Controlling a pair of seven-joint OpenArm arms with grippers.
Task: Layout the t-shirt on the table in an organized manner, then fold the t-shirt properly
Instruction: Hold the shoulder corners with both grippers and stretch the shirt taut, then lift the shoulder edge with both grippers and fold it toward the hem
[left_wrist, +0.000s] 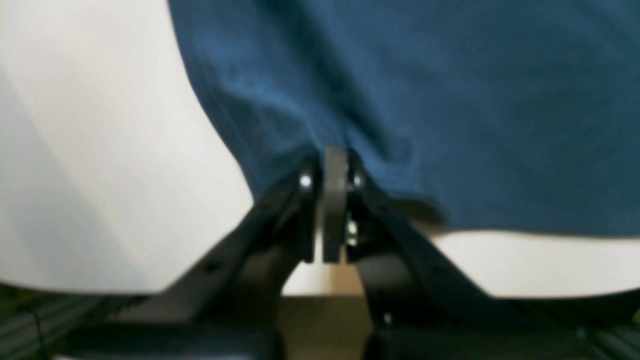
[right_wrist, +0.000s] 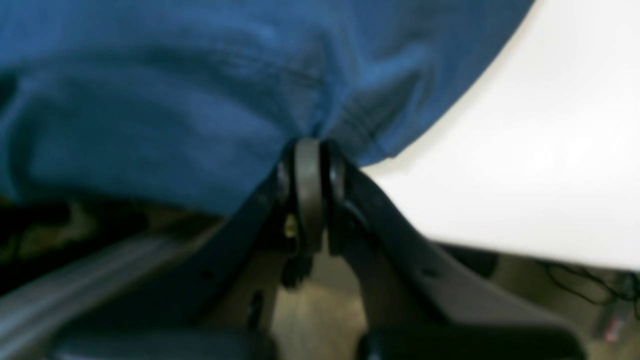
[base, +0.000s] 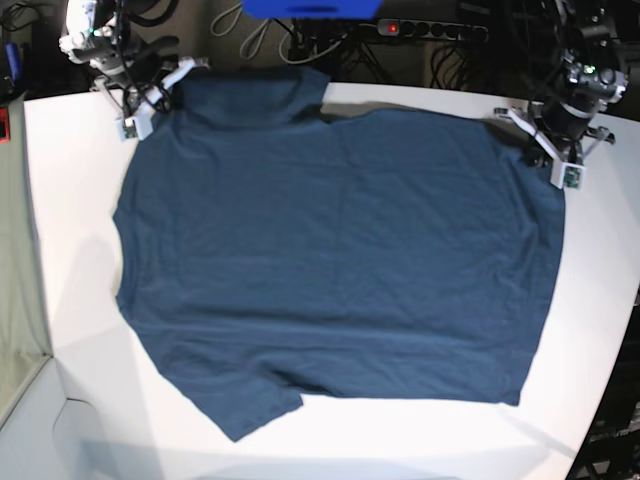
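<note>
The dark navy t-shirt (base: 340, 250) lies spread flat over the white table (base: 80, 200), one short sleeve at the near left and another at the far edge. At the far right, my left gripper (base: 541, 141) is shut on the shirt's corner. In the left wrist view the pinched fingers (left_wrist: 334, 155) hold the t-shirt (left_wrist: 450, 100) bunched, over the table (left_wrist: 100, 150). At the far left, my right gripper (base: 165, 95) is shut on the shirt's other far corner. The right wrist view shows the fingers (right_wrist: 308, 145) clamped on gathered t-shirt cloth (right_wrist: 150, 100) at the table's (right_wrist: 525, 175) edge.
Behind the table lie a power strip (base: 430, 28) with a red light, cables and a blue object (base: 310, 8). The table's curved front edge (base: 330, 470) runs just past the shirt's near sleeve. White tabletop shows to the left, right and front of the shirt.
</note>
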